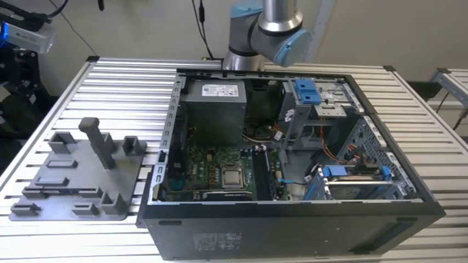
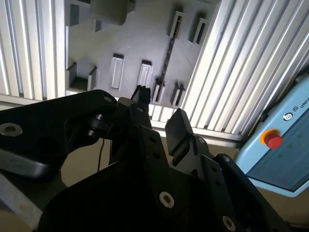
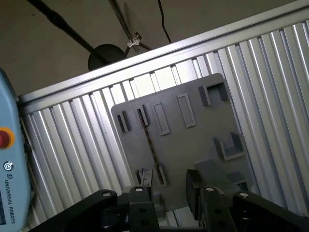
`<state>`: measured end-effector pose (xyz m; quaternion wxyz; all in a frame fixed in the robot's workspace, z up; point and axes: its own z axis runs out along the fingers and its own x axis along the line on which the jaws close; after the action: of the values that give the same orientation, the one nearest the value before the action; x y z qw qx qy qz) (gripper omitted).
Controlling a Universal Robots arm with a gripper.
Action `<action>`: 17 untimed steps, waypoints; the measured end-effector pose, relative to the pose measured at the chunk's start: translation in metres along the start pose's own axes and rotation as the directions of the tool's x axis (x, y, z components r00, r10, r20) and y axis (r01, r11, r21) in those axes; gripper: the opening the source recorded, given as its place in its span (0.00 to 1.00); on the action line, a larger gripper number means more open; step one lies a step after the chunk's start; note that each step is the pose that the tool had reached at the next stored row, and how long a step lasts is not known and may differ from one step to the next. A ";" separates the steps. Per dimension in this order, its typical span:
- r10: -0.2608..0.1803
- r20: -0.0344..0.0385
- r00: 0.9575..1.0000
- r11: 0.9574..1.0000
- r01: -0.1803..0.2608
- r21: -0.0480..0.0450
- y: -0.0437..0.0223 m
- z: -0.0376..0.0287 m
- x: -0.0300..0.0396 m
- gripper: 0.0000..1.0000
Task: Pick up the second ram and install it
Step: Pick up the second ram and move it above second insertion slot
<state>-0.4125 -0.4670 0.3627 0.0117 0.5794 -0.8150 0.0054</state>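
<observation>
The second ram (image 3: pixel 150 145) is a thin dark strip standing edge-on in the grey fixture plate (image 3: pixel 193 140), held between small grey holders at each end. It also appears in the second wrist view as the ram (image 2: pixel 167 58) on the plate (image 2: pixel 140 43). My gripper (image 3: pixel 169 186) hangs well above the plate, open, with nothing between its black fingers (image 3: pixel 194 189). In the second wrist view the gripper (image 2: pixel 159 113) is over the near end of the strip. In the exterior view, the plate (image 1: pixel 80 181) lies left of the open computer case (image 1: pixel 292 164).
The case holds a motherboard with long black slots (image 1: pixel 262 174), a power supply (image 1: pixel 213 109) and blue drive brackets (image 1: pixel 307 90). A tall grey post (image 1: pixel 98 142) rises from the plate. A teach pendant with a red button (image 2: pixel 273 140) lies beside the ribbed aluminium table (image 1: pixel 124 82).
</observation>
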 end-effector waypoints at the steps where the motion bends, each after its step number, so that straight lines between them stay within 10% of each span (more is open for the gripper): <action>1: 0.000 0.000 1.000 1.000 0.000 0.000 0.0000 0.0001 0.0000 0.42; 7: -0.071 0.002 0.997 0.998 0.071 0.001 0.0003 0.0020 0.0000 0.42; 12: -0.113 0.032 0.993 0.994 0.113 -0.009 0.0005 0.0028 0.0001 0.42; 17: -0.118 0.035 0.992 0.993 0.119 -0.010 0.0005 0.0030 0.0001 0.42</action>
<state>-0.4131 -0.4670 0.3597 0.0017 0.6266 -0.7793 -0.0102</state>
